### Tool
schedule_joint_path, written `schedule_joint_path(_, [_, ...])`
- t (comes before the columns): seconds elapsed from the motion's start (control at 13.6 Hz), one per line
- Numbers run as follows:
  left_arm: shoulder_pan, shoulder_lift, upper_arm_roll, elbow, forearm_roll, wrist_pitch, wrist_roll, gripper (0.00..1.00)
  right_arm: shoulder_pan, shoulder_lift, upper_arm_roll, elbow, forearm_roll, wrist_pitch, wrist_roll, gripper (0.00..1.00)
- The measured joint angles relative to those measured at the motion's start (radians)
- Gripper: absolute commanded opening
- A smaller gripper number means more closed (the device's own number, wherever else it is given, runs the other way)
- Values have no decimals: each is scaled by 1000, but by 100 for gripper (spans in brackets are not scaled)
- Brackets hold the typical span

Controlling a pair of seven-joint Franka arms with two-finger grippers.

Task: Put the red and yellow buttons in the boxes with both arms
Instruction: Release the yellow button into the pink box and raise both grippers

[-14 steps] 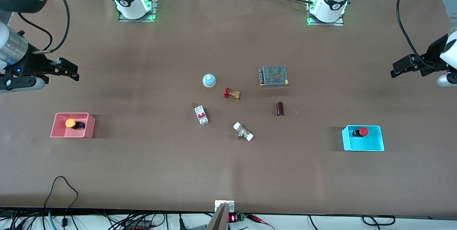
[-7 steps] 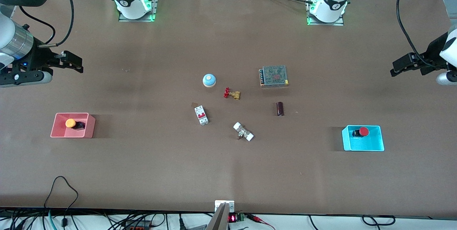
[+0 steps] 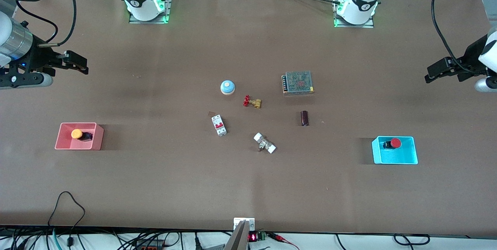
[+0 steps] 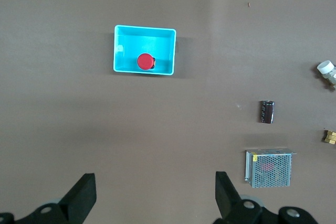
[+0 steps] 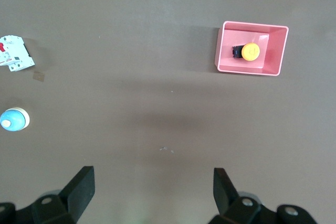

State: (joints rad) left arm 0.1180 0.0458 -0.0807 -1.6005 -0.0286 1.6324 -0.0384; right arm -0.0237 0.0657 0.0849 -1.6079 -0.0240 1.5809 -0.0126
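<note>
You see the yellow button (image 3: 77, 134) lying in the pink box (image 3: 62, 144) and the red button (image 3: 395, 143) in the cyan box (image 3: 412, 160); the left gripper (image 3: 428, 78) and the right gripper (image 3: 82, 68) hang over the bare table (image 3: 248, 188), each with fingers wide and empty.

Brass valve (image 4: 330, 137) (edge-cropped)

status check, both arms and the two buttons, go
Left gripper and right gripper open, empty, over bare table. Orange-yellow capped button in salmon pink bin; red capped button in cyan bin. Nothing obstructing.
</note>
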Motion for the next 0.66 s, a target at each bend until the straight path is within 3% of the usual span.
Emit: schedule_joint_path(0.66, [2, 0, 0, -1, 0, 0, 1, 100, 0, 0, -11, 0, 0, -2, 4, 100])
